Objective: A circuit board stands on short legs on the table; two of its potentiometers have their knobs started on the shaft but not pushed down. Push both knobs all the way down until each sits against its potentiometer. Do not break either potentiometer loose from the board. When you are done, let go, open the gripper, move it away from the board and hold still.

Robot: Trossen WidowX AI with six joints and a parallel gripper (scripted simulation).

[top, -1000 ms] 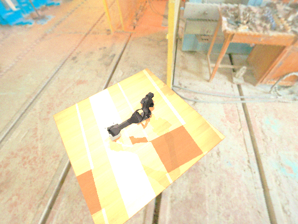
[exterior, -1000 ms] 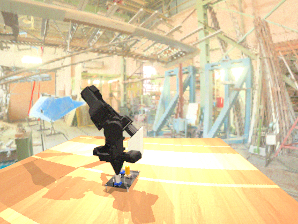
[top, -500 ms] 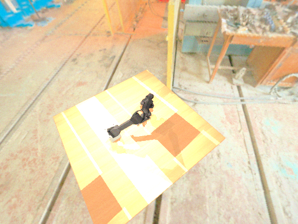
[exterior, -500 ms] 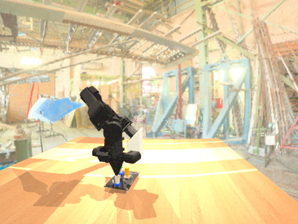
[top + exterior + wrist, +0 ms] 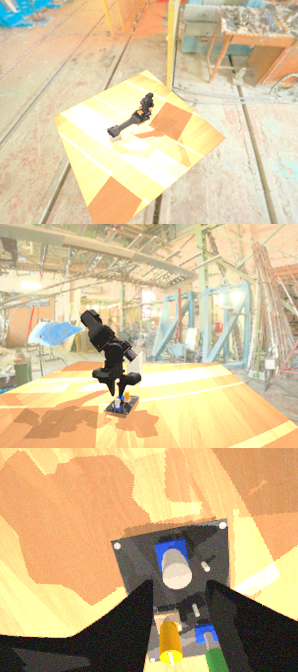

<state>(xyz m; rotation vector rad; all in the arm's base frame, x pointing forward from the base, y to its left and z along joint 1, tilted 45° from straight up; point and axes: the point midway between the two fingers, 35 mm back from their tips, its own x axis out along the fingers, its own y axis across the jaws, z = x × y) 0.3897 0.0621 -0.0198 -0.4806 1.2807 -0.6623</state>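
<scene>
The dark circuit board [image 5: 126,409] [image 5: 140,560] stands on short legs. A white knob [image 5: 117,402] [image 5: 177,575] stands upright over a blue potentiometer [image 5: 117,409] [image 5: 162,550], with no clear gap between them. An orange knob [image 5: 126,395] [image 5: 170,640] stands over a tan potentiometer [image 5: 165,620]. A green knob [image 5: 216,660] stands above another blue potentiometer [image 5: 202,634], with grey shaft showing between. My gripper [image 5: 117,395] [image 5: 179,587] is partly open and empty, pointing down above the board. In the wrist view its fingertips flank the white knob's near edge. The board cannot be made out in the top view.
Two small pale pins [image 5: 205,566] [image 5: 195,610] stick up from the board, near the knobs. The arm [image 5: 134,119] [image 5: 113,352] reaches over the wooden table [image 5: 102,158] [image 5: 187,419] from its pale base [image 5: 116,138]. Shadows lie across the table.
</scene>
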